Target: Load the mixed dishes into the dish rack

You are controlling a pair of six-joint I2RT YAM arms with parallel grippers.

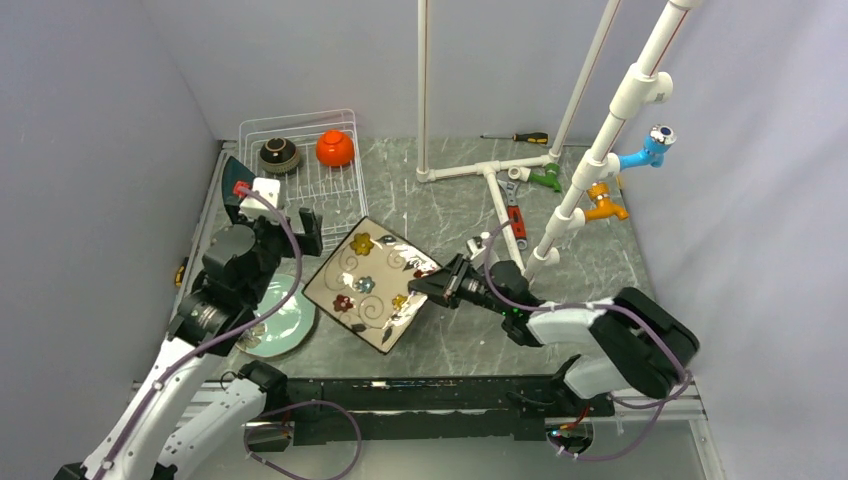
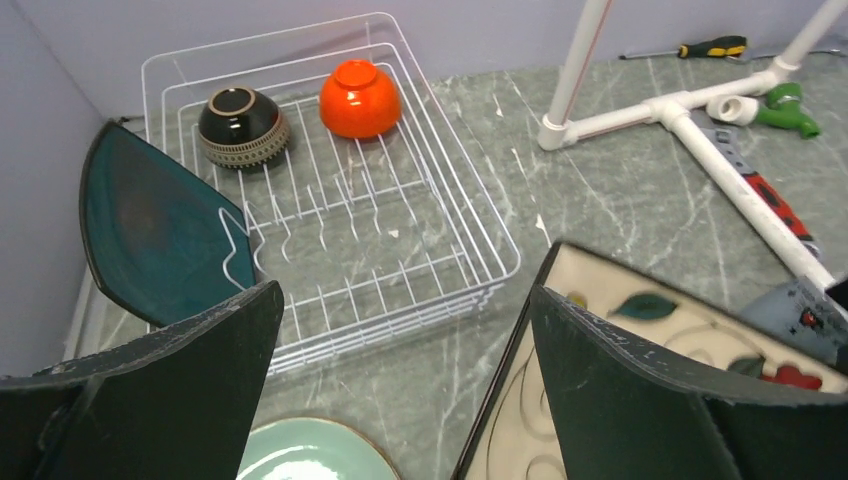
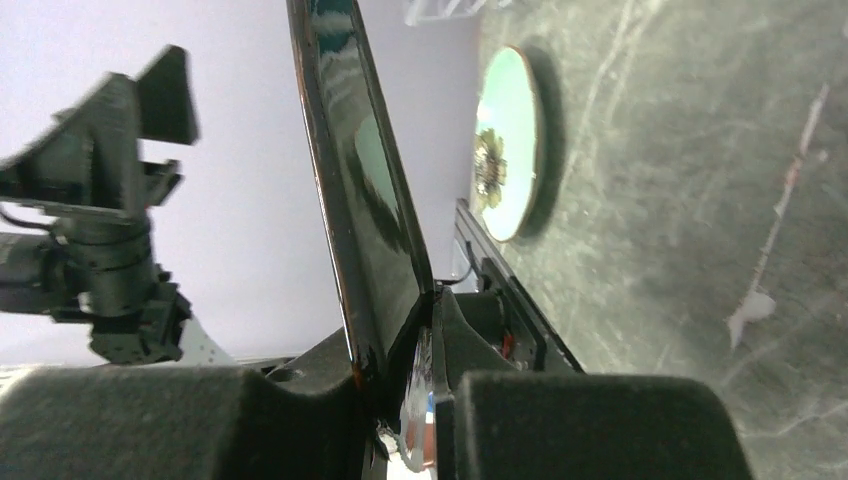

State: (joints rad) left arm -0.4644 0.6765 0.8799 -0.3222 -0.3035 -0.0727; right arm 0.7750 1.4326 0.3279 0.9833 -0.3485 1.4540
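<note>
Handover likely: floral plate [image 1: 372, 285] tilted above bench [image 1: 450, 200] beside rack [image 1: 358, 160], edge pinched in nearly closed right end effector [image 1: 437, 287]; left end effector [image 1: 298, 232] spread wide, empty. Bring left jaws around free corner, clamp firmly before releasing, then slot upright between tines.

Pale green plate [image 1: 288, 318] half hidden under left arm [image 1: 215, 300] in top view, cut off by bottom edge in left wrist view; teal plate [image 1: 229, 172] mostly behind same arm.

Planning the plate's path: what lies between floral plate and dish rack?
Only bare tabletop between floral plate and dish rack, per the left wrist view; the open left claw hangs above.
</note>
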